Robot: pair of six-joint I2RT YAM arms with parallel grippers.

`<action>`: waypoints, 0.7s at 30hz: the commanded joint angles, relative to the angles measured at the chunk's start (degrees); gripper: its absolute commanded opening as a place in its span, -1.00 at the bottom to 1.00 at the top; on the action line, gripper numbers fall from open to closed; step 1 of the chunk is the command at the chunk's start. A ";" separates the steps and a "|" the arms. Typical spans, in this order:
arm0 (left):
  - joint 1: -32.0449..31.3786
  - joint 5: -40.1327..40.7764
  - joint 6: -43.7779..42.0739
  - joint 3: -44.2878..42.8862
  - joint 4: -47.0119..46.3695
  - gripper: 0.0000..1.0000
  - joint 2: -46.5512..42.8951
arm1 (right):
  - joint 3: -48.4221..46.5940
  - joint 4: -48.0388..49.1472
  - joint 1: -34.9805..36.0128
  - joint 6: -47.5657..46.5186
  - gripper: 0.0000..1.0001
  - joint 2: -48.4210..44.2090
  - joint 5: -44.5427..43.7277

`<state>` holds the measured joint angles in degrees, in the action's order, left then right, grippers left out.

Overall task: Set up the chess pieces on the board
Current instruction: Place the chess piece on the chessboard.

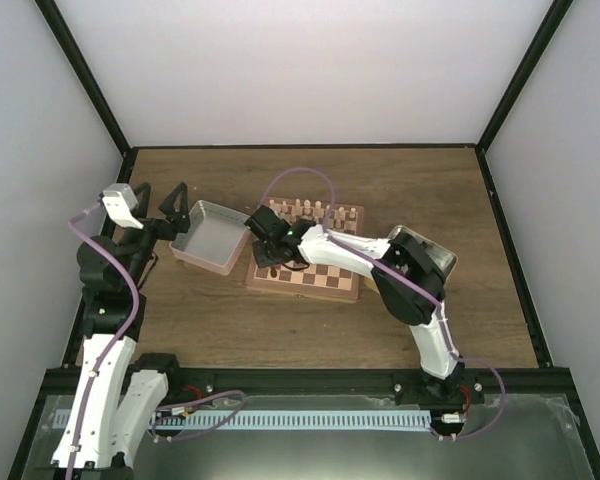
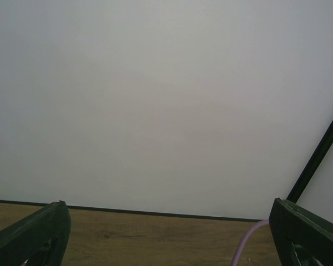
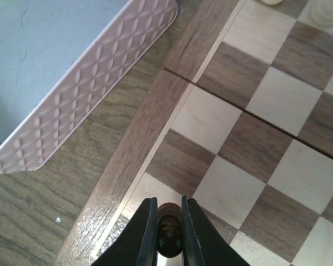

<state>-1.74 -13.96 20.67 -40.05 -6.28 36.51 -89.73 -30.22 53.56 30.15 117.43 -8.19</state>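
Observation:
The board (image 1: 320,270) lies at mid table, with pale cream chessmen along its far edge. My right gripper (image 1: 270,250) hangs over the board's left edge. In the right wrist view its fingers are shut (image 3: 168,235) on a dark brown chess piece (image 3: 170,231), held over a light square by the board's left rim (image 3: 147,144). No other dark pieces show. My left gripper (image 1: 165,208) is raised at the far left, open and empty; its fingertips (image 2: 33,235) frame only table and back wall.
A shallow pink tin (image 1: 212,236) sits just left of the board, also in the right wrist view (image 3: 72,77). A second tin (image 1: 425,255) lies at the board's right, under the right arm. A purple cable (image 1: 300,178) arcs over the board's far edge.

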 commanded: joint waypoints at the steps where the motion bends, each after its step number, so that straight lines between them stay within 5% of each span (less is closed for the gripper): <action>1: 0.42 0.16 0.16 0.72 -0.39 1.00 -0.59 | -3.89 -2.08 1.51 -2.88 -0.92 1.52 -1.15; 13: 0.40 0.16 0.16 0.85 -0.48 1.00 -0.58 | -5.28 -2.46 1.67 -3.70 -0.89 4.19 -0.44; 21: 0.42 0.16 0.21 0.77 -0.57 1.00 -0.61 | -5.97 -2.69 1.62 -3.74 -0.70 4.53 -0.20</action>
<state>-1.74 -13.96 20.80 -39.66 -6.31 36.51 -93.01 -31.90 54.96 26.85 121.19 -8.19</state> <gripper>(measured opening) 0.998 0.123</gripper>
